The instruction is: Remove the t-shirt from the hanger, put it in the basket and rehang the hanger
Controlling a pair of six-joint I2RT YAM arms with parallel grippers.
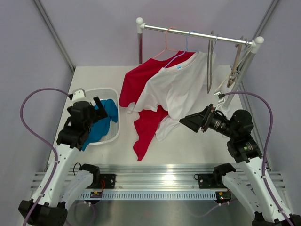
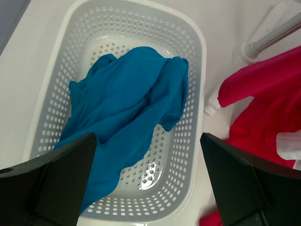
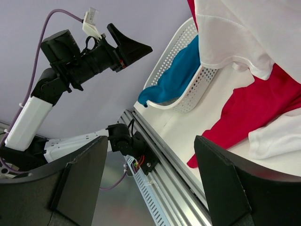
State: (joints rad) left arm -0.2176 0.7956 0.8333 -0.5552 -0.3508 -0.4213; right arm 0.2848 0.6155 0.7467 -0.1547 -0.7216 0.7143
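A white t-shirt point(image 1: 176, 89) hangs on a blue hanger point(image 1: 188, 41) from the rail point(image 1: 197, 34). Behind it a red t-shirt point(image 1: 141, 80) hangs on a pink hanger point(image 1: 167, 44), its hem trailing on the table. Both shirts show in the right wrist view, the white one point(image 3: 244, 33) above the red one point(image 3: 249, 113). My right gripper point(image 1: 190, 120) is open and empty, just below the white shirt's lower edge. My left gripper point(image 1: 99, 109) is open and empty above the basket point(image 1: 110, 94), where a blue shirt point(image 2: 127, 108) lies.
Two bare hangers point(image 1: 210, 61) hang at the rail's right end. The rail's white post point(image 1: 139, 42) stands at the back. The white perforated basket point(image 2: 197, 94) stands on the table's left. The metal mounting rail point(image 1: 155, 181) runs along the near edge.
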